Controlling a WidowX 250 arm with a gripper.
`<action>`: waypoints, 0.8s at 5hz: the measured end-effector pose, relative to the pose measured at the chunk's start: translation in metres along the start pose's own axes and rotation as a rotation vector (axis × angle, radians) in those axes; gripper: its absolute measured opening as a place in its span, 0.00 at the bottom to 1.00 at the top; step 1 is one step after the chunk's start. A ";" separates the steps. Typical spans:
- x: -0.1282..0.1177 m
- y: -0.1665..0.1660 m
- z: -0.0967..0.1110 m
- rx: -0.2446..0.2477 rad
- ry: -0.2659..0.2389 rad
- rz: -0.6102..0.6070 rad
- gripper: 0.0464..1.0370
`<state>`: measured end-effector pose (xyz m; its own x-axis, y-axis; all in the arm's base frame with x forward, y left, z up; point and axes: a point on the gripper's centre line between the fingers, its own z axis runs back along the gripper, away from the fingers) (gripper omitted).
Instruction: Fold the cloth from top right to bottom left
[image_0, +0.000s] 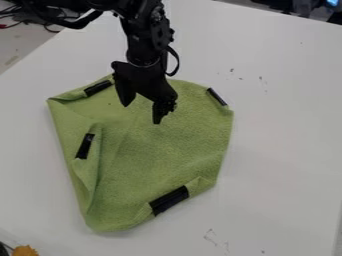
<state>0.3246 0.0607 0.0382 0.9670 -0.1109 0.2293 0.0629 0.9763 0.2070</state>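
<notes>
We see the green cloth (147, 145) spread left of centre in the frame, black strips (169, 200) near its edges, on the white table (280, 150). Gripper (141, 114) hangs over its far part, upper left of centre, fingers apart; we can't tell if they touch it.

one cloth (160, 150), four strips (169, 200), one pincer (141, 114)

room to pass right of the cloth (167, 150); the gripper (141, 114) (fingers apart) blocks its top.
</notes>
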 end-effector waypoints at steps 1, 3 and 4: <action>-0.005 -0.003 -0.009 -0.007 0.035 -0.009 0.96; 0.056 -0.023 -0.008 -0.005 -0.033 -0.148 0.96; 0.080 -0.030 -0.010 -0.030 -0.062 -0.190 0.96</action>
<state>0.4029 0.0244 0.0409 0.9200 -0.3042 0.2471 0.2512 0.9417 0.2238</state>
